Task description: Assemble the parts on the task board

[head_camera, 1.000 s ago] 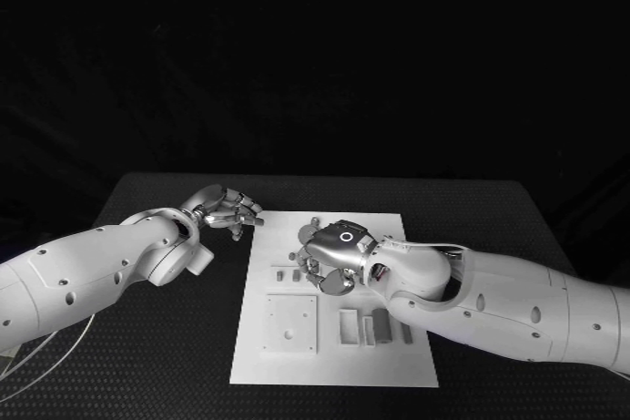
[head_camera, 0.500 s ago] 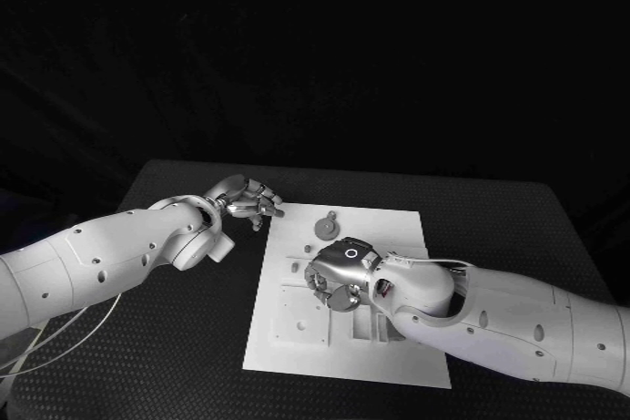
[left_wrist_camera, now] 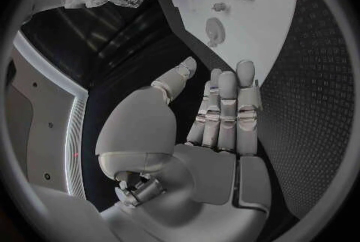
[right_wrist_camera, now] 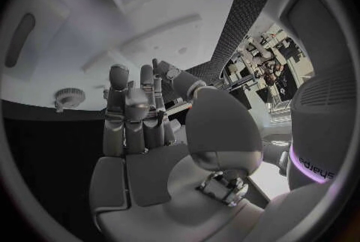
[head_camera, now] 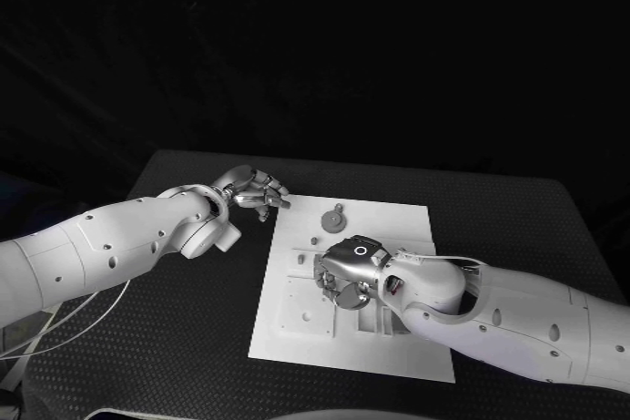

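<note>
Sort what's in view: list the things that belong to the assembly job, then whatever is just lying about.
Belongs to the job:
- task board, white, on the table
- round grey part lying near the board's far edge
- right hand, over the board's middle
- left hand, by the board's far corner, holding nothing

Just there:
- black table
- cables under the left arm

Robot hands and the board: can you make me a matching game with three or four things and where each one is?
Things:
1. left robot hand
2. right robot hand
3. round grey part
4. task board

Places:
a. over the middle of the board
b. lying flat on the black table
c. beside the board's far left corner, over the table
d. on the far end of the board

Pairs: 1-c, 2-a, 3-d, 4-b
</note>
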Robot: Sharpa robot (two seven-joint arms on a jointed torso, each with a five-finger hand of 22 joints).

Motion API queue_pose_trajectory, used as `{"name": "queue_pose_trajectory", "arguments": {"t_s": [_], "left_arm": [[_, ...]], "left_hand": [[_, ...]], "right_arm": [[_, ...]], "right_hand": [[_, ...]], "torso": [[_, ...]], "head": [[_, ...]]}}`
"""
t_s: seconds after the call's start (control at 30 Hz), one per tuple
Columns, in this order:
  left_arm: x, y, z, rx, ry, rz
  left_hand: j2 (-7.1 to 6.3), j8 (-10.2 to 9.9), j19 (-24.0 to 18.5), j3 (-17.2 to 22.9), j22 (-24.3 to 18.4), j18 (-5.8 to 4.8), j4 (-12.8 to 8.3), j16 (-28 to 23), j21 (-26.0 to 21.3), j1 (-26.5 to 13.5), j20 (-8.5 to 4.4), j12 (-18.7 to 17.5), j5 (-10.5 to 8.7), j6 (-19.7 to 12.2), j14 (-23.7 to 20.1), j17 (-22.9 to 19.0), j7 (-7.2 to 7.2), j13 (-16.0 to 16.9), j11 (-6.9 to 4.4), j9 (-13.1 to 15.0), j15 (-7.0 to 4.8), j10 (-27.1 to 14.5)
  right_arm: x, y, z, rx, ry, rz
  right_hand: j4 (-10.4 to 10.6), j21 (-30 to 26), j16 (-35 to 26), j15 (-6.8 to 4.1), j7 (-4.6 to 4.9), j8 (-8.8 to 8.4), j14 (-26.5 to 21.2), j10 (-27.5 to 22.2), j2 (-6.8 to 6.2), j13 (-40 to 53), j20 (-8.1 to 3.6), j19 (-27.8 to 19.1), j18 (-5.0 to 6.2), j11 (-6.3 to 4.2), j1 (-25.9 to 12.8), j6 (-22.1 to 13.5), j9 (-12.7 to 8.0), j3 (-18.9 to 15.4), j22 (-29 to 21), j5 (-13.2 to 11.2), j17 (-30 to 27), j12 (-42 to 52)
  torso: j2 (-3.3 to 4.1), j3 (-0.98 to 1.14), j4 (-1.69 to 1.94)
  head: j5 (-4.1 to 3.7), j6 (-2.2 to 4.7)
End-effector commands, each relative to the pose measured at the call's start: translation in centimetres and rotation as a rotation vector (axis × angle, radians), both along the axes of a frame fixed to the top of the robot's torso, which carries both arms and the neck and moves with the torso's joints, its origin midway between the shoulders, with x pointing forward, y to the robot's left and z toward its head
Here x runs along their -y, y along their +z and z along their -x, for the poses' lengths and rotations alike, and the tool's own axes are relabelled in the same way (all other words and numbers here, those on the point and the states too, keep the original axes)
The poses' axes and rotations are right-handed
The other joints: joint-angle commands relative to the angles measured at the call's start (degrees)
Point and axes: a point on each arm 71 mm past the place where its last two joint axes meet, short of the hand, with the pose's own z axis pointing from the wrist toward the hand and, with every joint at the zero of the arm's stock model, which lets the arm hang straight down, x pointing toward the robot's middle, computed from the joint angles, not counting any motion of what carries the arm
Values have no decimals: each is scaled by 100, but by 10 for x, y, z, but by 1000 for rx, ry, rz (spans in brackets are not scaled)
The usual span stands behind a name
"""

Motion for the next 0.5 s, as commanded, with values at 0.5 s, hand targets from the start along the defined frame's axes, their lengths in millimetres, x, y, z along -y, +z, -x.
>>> {"name": "queue_pose_trajectory", "arguments": {"t_s": [0.5], "left_arm": [[2,1,1,4,-11,4]], "left_hand": [[26,36,41,-40,8,454,-12,-22,-29,-54,-15,32,-22,-5,40,11,23,7,29,-8,-6,-69]], "right_arm": [[-2,-14,0,-39,8,25]], "right_hand": [[-22,29,30,-30,-6,7,-14,13,60,20,-53,-5,127,14,-7,26,22,22,133,20,-11,-28]], "torso": [[-3,-5,3]], "head": [[106,-85]]}}
